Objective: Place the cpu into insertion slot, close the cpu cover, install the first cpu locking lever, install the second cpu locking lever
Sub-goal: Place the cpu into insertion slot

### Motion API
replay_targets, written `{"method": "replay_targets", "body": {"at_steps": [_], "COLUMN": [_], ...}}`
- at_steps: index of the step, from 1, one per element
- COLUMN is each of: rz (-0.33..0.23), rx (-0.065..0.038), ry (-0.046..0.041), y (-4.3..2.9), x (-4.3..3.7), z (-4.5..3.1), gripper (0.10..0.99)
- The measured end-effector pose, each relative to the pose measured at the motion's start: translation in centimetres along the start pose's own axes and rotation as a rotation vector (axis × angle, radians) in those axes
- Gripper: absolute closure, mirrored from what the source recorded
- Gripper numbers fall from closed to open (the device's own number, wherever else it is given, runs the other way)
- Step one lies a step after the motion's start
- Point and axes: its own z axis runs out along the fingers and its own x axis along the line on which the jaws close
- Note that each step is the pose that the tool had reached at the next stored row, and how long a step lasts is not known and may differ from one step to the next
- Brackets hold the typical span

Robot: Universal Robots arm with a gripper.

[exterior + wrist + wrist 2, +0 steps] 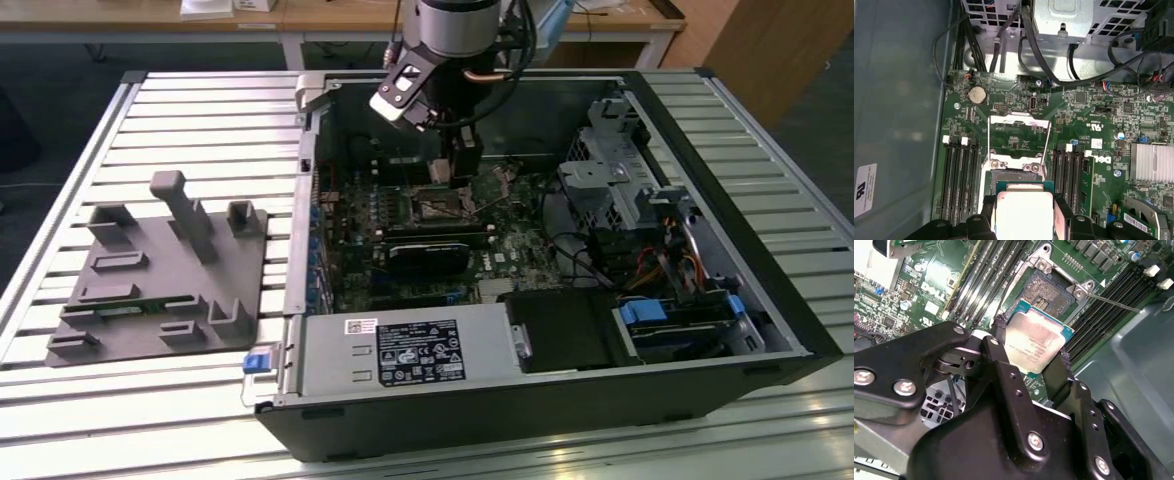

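Nearest me in the exterior view, the power supply (400, 352) sits along the near edge of the open computer case (747, 300) on the slatted table (200, 100), with a grey fixture tray (154, 270) at the exterior view's left. Farther in, past the long black card (430, 252), I have the gripper (461, 165) over the motherboard. In both wrist views the cpu (1036, 342) (1024, 212) is a flat square with a bright, shiny metal top and a thin green rim. The gripper (1031, 342) is closed to the chip's width, its black fingers (999, 332) pinching two opposite edges. The chip hangs just short of the insertion slot (1046, 292) (1016, 175), not seated; the slot's dark centre lies bare inside its silvery rim. The cpu cover (1018, 135) is swung open off the slot, and a thin lever rod (1114, 302) juts from one corner. Memory slots (959, 175) crowd both sides of the slot, so room is tight there; the case wall (899, 100) stands well apart.
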Motion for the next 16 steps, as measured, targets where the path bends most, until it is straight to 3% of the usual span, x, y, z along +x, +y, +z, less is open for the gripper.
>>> {"method": "replay_targets", "body": {"at_steps": [16], "rz": [0.004], "rx": [0.000], "ry": [-0.0033], "y": [-0.07], "x": [0.07], "z": [0.80], "gripper": [0.545]}}
